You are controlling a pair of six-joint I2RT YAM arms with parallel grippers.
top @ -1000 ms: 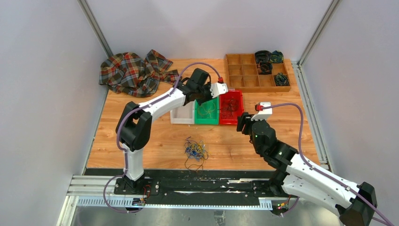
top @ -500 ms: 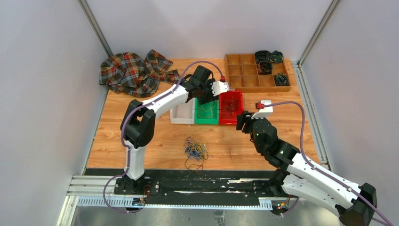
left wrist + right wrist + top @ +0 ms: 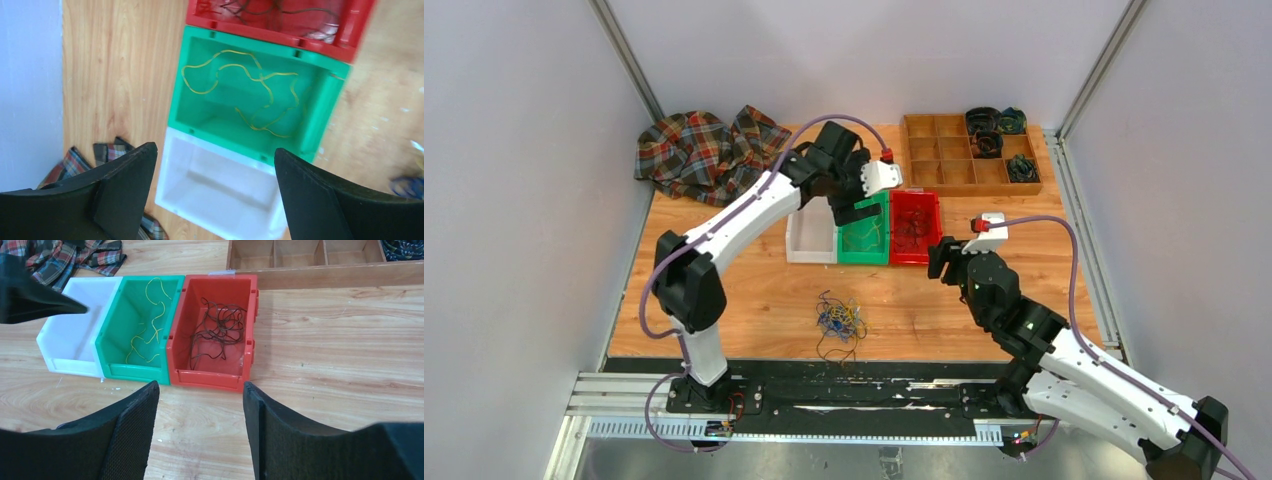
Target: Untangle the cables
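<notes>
The left gripper point(image 3: 215, 152) has pulled back toward the white plastic bin point(image 3: 215, 195). The tangle of blue, yellow and dark cables point(image 3: 839, 320) lies on the wooden table point(image 3: 754, 290) (a yellow wire point(image 3: 262, 80) in the green plastic bin point(image 3: 320, 110), dark wires point(image 3: 220, 335) in the red plastic bin point(image 3: 210, 379)). It and the right gripper point(image 3: 200, 387) are open, empty.

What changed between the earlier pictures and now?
The left gripper, open and empty, shifted slightly left and toward the far side above the green bin, and its arm's elbow swung left. The right gripper and the tangle of cables stayed in place.
</notes>
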